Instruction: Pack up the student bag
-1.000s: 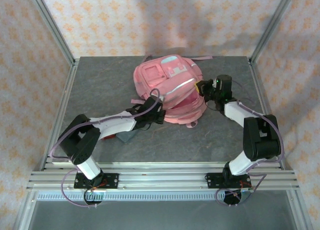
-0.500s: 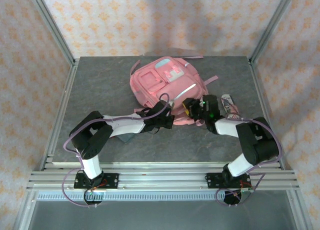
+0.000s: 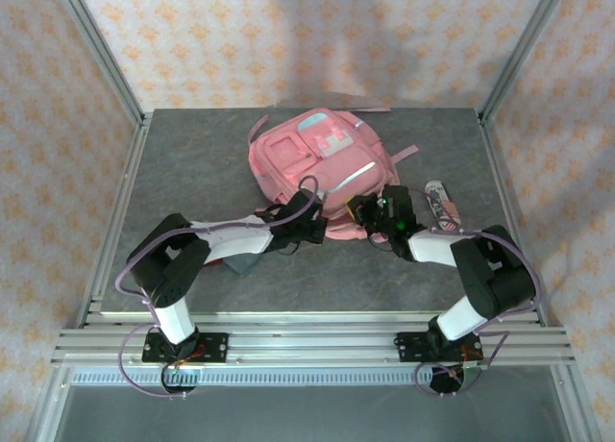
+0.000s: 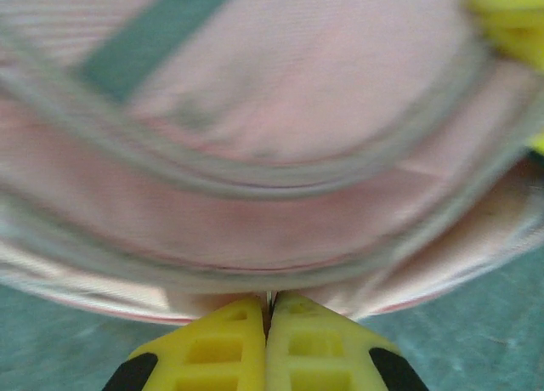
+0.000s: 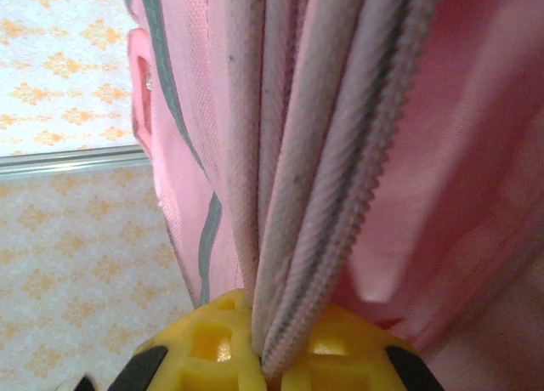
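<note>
Standing at the cell, biggest first: back and side walls are matte cream paper with an orange floral repeat, edged by ribbed aluminium rails. The table is a flat dark grey slab with a stone-like mottled finish.

The student bag lies flat at the table's centre-back, front face up. It is soft woven pink fabric in a rounded, dome-like outline. There are teal and white patches near the top, a square stitched pocket, and a pale grey band across the front. Loose pink straps trail off its far and right sides.

The left arm and right arm are glossy white links with black joints and looped purple cables. Both reach in low to the bag's near edge.

The left gripper has blocky yellow plastic fingers with a moulded grid. They are pressed fully together, pinching the bag's thin metal zip pull, which runs into the seam between the tips.

The right gripper is also clamped tight. Between its pads sits the ribbed grey zip trim, its toothed edge visible, with pink cloth folds alongside.

Small stuff: a striped tube-shaped item with red, white and blue print lies on the table just right of the bag, and I can't identify it. A dark flat thing is mostly hidden beneath the left arm.
</note>
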Controlling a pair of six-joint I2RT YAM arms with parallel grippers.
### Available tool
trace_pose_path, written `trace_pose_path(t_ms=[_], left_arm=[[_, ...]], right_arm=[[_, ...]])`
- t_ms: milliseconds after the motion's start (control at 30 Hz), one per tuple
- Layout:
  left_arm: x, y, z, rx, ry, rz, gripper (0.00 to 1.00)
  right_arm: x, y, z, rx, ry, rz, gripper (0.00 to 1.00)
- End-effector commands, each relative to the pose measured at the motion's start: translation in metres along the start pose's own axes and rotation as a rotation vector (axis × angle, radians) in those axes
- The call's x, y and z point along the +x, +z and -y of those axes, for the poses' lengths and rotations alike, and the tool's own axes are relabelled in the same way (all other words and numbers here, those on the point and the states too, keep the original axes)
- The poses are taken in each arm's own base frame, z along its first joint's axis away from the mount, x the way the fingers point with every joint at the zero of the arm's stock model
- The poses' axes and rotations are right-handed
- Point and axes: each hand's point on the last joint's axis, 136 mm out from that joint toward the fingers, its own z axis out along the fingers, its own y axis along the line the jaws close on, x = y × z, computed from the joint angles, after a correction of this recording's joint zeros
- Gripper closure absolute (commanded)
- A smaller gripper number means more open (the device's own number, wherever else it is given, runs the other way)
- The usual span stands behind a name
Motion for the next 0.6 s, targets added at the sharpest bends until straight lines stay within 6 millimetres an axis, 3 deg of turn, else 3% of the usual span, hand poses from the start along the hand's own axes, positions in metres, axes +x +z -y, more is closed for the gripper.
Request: trace_pose_path(t_ms=[0, 167, 267, 433, 500, 567], left_arm=[[-0.014, -0.017, -0.066, -0.187, -0.023, 0.031, 1.00], [-0.039, -0.031, -0.127, -0.330, -0.080, 0.073, 1.00], [-0.057, -0.038, -0.148, -0.359, -0.116, 0.105, 0.99], [-0.075, -0.042, -0.150, -0.354, -0.124, 0.125, 0.97], [-0.077, -0.045, -0.145, -0.330, -0.132, 0.138, 0.90], [-0.077, -0.052, -0.142, -0.312, -0.151, 0.162, 0.77]], right_arm=[[-0.011, -0.013, -0.018, -0.047, -0.036, 0.069, 1.00], [-0.012, -0.019, -0.024, -0.067, -0.034, 0.077, 1.00], [-0.012, -0.020, -0.029, -0.079, -0.038, 0.073, 1.00], [-0.008, -0.015, -0.045, -0.102, -0.053, 0.038, 1.00], [-0.008, -0.014, -0.059, -0.121, -0.067, 0.024, 1.00], [-0.006, -0.013, -0.075, -0.153, -0.079, 0.005, 1.00]])
